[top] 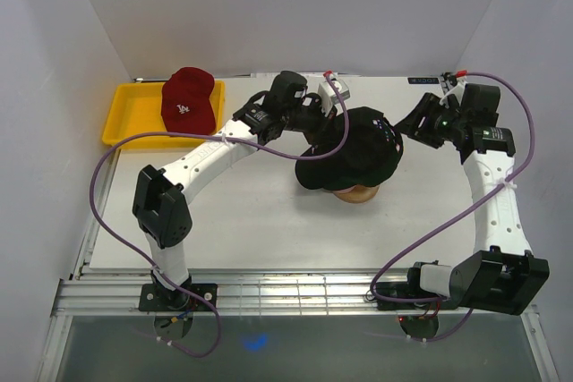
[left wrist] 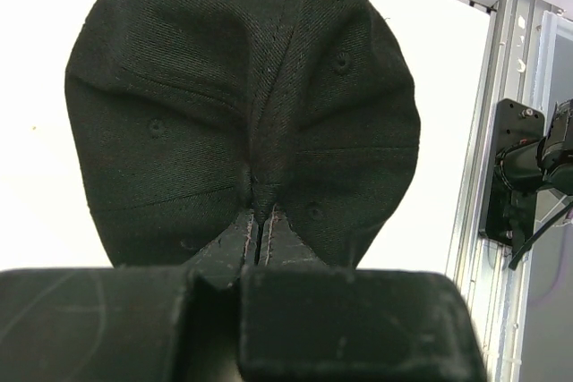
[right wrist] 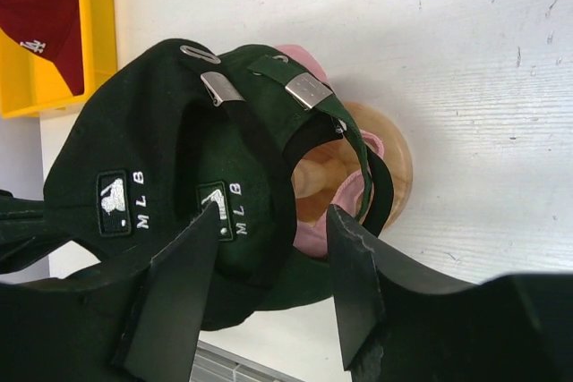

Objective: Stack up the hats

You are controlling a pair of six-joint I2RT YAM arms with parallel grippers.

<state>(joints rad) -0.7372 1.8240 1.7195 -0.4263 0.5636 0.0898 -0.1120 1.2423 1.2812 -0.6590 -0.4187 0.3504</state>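
Your left gripper (left wrist: 260, 232) is clenched on a pinch of crown fabric of the black fabric baseball cap (top: 358, 154), which sits over the dark green fabric cap (right wrist: 242, 248) on the round-topped wooden pedestal stand (right wrist: 394, 163) at the middle of the white table (top: 269, 230). Your right gripper (right wrist: 269, 284) comes in from about 2 o'clock of the stand, jaws apart and straddling the rear of the green cap, with no grip that can be made out. The danger, as I judge it, is the overlapping caps: the black cap's back band crosses the green one's crown, so a squeeze here could catch both caps, or drag the green cap off the stand. A pull from your left side while the right closes could also tip the pedestal. Some pink fabric shows under the green cap; I cannot tell what it is. The red fabric cap (top: 188, 100) waits in the shallow yellow plastic tray (top: 125, 123) at about 10 o'clock, and your left forearm lies across the route to it.
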